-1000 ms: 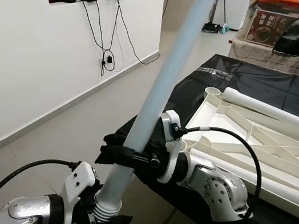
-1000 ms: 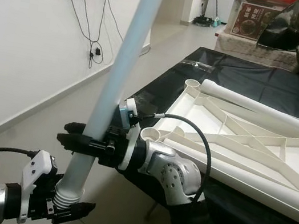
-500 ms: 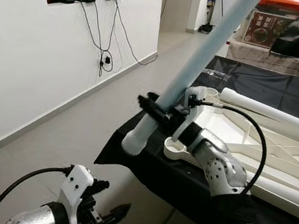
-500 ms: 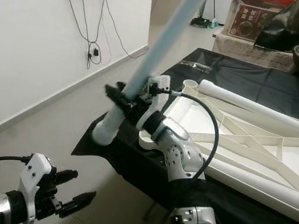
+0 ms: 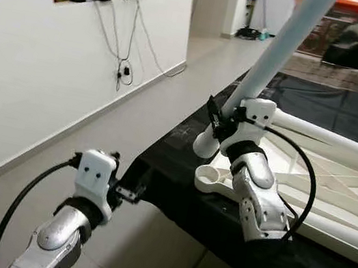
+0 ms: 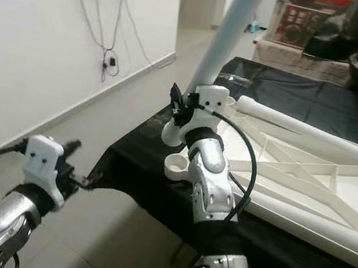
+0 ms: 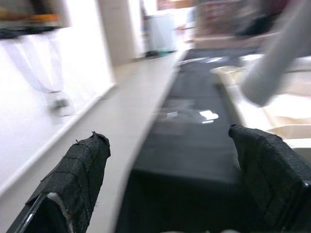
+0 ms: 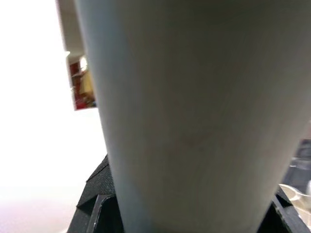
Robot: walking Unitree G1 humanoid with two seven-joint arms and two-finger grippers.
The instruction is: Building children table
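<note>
Now the right pincer (image 5: pixel 217 121) grips the long pale blue plastic tube leg (image 5: pixel 271 53), tilted above the round socket (image 5: pixel 211 176) of the white upside-down tabletop (image 5: pixel 308 188) on the black worktop (image 5: pixel 173 168), the left pincer (image 7: pixel 170 184) spread wide, and a bad tilt could make the leg miss.

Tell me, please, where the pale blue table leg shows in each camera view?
Left eye view: table leg slants up from centre, held by the right gripper.
Right eye view: centre top.
Left wrist view: its end, upper corner.
Right wrist view: close up.
Shared landmark: white tabletop frame.
</note>
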